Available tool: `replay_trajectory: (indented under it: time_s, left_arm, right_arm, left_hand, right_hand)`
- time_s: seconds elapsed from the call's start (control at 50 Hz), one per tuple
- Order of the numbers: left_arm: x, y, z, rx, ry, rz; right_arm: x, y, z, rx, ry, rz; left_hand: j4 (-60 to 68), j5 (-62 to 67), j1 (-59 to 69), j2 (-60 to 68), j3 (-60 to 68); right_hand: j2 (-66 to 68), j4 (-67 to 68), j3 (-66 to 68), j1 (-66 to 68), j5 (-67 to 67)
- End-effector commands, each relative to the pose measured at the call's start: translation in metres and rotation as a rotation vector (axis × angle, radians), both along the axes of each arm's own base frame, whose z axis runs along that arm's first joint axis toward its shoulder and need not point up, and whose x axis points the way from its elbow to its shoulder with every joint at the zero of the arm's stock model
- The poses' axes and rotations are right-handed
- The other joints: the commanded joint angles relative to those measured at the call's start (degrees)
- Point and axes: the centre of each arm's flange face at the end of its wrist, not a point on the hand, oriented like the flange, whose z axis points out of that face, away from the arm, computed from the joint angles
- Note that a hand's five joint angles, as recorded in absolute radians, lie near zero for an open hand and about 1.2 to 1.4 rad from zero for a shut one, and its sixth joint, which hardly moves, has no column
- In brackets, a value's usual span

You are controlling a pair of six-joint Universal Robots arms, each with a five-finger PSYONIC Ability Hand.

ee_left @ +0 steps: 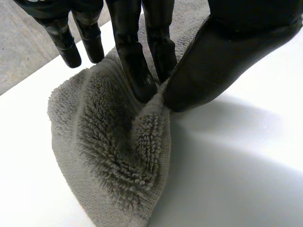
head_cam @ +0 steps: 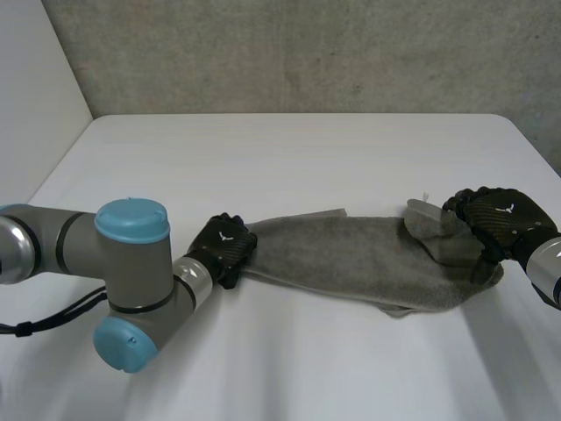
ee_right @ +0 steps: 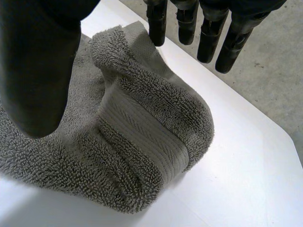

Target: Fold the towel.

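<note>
A grey terry towel (head_cam: 351, 254) lies stretched out in a long, rumpled strip across the white table (head_cam: 289, 158). My left hand (head_cam: 223, 247) is at its left end. In the left wrist view the fingers (ee_left: 137, 75) and thumb press together on a raised fold of the towel (ee_left: 118, 156), pinching it. My right hand (head_cam: 500, 221) rests over the bunched right end. In the right wrist view its fingers (ee_right: 208, 33) stay straight above the towel (ee_right: 142, 132) and its thumb (ee_right: 38, 71) stands apart, holding nothing.
The table's far edge meets a concrete wall (head_cam: 307, 53). Bare table surface lies in front of and behind the towel. My left arm (head_cam: 123, 263) stretches along the table's near left part.
</note>
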Motion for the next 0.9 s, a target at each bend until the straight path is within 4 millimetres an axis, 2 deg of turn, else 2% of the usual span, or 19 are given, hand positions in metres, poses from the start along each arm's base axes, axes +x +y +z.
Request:
replay_trajectory:
  time_s: [0.02, 0.14, 0.2, 0.24, 0.26, 0.34, 0.38, 0.4, 0.42, 0.44, 0.48, 0.52, 0.62, 0.66, 0.72, 0.76, 0.78, 0.82, 0.9]
  left_arm:
    - [0.0, -0.001, -0.003, 0.003, -0.004, 0.01]
    - [0.002, 0.001, 0.006, 0.02, 0.004, 0.017]
    - [0.005, 0.001, 0.026, 0.012, 0.046, 0.038]
    - [0.007, 0.002, 0.05, 0.001, 0.107, 0.059]
    - [0.007, 0.002, 0.05, 0.001, 0.107, 0.059]
    - [0.014, 0.0, 0.081, -0.02, 0.196, 0.092]
    - [0.019, -0.003, 0.092, -0.033, 0.221, 0.111]
    - [0.023, -0.005, 0.1, -0.044, 0.239, 0.126]
    - [0.028, -0.009, 0.106, -0.055, 0.25, 0.143]
    - [0.029, -0.009, 0.106, -0.055, 0.25, 0.144]
    - [0.032, -0.012, 0.109, -0.061, 0.253, 0.154]
    - [0.036, -0.014, 0.112, -0.06, 0.256, 0.166]
    - [0.04, -0.011, 0.105, -0.022, 0.245, 0.175]
    - [0.041, -0.011, 0.104, -0.015, 0.242, 0.178]
    - [0.041, -0.011, 0.102, -0.011, 0.239, 0.178]
    - [0.041, -0.011, 0.102, -0.011, 0.239, 0.178]
    - [0.041, -0.011, 0.103, -0.013, 0.24, 0.178]
    - [0.041, -0.01, 0.103, -0.012, 0.241, 0.177]
    - [0.04, -0.01, 0.103, -0.014, 0.243, 0.175]
  right_arm:
    - [0.0, 0.0, 0.001, -0.001, 0.0, 0.0]
    - [-0.001, -0.001, 0.005, -0.009, -0.003, -0.002]
    - [-0.002, -0.002, 0.013, -0.03, -0.001, -0.013]
    - [-0.003, -0.002, 0.019, -0.048, 0.0, -0.015]
    - [-0.004, -0.003, 0.025, -0.06, 0.001, -0.02]
    - [-0.005, -0.009, 0.039, -0.081, 0.001, -0.018]
    - [-0.02, -0.038, 0.046, -0.1, 0.006, -0.076]
    - [-0.02, -0.039, 0.046, -0.1, 0.007, -0.076]
    - [-0.036, -0.059, 0.043, -0.093, 0.008, -0.125]
    - [-0.036, -0.059, 0.042, -0.093, 0.008, -0.126]
    - [-0.058, -0.08, 0.04, -0.091, 0.02, -0.213]
    - [-0.06, -0.081, 0.038, -0.082, 0.033, -0.238]
    - [-0.056, -0.066, 0.023, -0.012, -0.002, -0.238]
    - [-0.045, -0.045, 0.021, 0.025, -0.049, -0.158]
    - [-0.037, -0.033, 0.023, 0.038, -0.073, -0.1]
    - [-0.022, -0.009, 0.018, 0.084, -0.12, 0.003]
    - [-0.022, -0.009, 0.018, 0.084, -0.12, 0.004]
    - [-0.005, 0.015, 0.014, 0.134, -0.149, 0.093]
    - [0.01, 0.033, 0.007, 0.175, -0.151, 0.151]
  left_hand:
    - [-3.4, 5.3, 6.7, 5.1, -2.9]
    - [-3.4, 5.3, 6.7, 5.1, -2.9]
    - [-3.4, 5.3, 6.7, 5.1, -2.9]
    - [-3.4, 5.3, 6.7, 5.1, -2.9]
    - [-3.4, 5.3, 6.7, 5.1, -2.9]
    - [-3.4, 5.3, 6.7, 5.1, -2.9]
    - [-3.4, 5.3, 6.7, 5.1, -2.9]
    - [-3.4, 5.3, 6.7, 5.1, -2.9]
    - [-3.4, 5.3, 6.7, 5.1, -2.9]
    - [-3.4, 5.3, 6.7, 5.1, -2.9]
    - [-3.4, 5.3, 6.7, 5.1, -2.9]
    - [-3.4, 5.3, 6.7, 5.1, -2.9]
    - [-3.4, 5.3, 6.7, 5.1, -2.9]
    - [-3.4, 5.3, 6.7, 5.1, -2.9]
    - [-3.4, 5.3, 6.7, 5.1, -2.9]
    - [-3.4, 5.3, 6.7, 5.1, -2.9]
    - [-3.4, 5.3, 6.7, 5.1, -2.9]
    - [-3.4, 5.3, 6.7, 5.1, -2.9]
    - [-3.4, 5.3, 6.7, 5.1, -2.9]
  right_hand:
    - [-4.4, -4.4, -2.5, -3.7, -3.5]
    - [-4.4, -4.4, -2.5, -3.7, -3.5]
    - [-4.4, -4.4, -2.5, -3.7, -3.5]
    - [-4.4, -4.4, -2.5, -3.7, -3.5]
    - [-4.4, -4.4, -2.5, -3.7, -3.5]
    - [-4.4, -4.4, -2.5, -3.7, -3.5]
    - [-4.4, -4.4, -2.5, -3.7, -3.5]
    - [-4.4, -4.4, -2.5, -3.7, -3.5]
    - [-4.4, -4.4, -2.5, -3.7, -3.5]
    - [-4.4, -4.4, -2.5, -3.7, -3.5]
    - [-4.4, -4.4, -2.5, -3.7, -3.5]
    - [-4.4, -4.4, -2.5, -3.7, -3.5]
    - [-4.4, -4.4, -2.5, -3.7, -3.5]
    - [-4.4, -4.4, -2.5, -3.7, -3.5]
    - [-4.4, -4.4, -2.5, -3.7, -3.5]
    - [-4.4, -4.4, -2.5, -3.7, -3.5]
    - [-4.4, -4.4, -2.5, -3.7, -3.5]
    - [-4.4, -4.4, -2.5, -3.7, -3.5]
    - [-4.4, -4.4, -2.5, -3.7, -3.5]
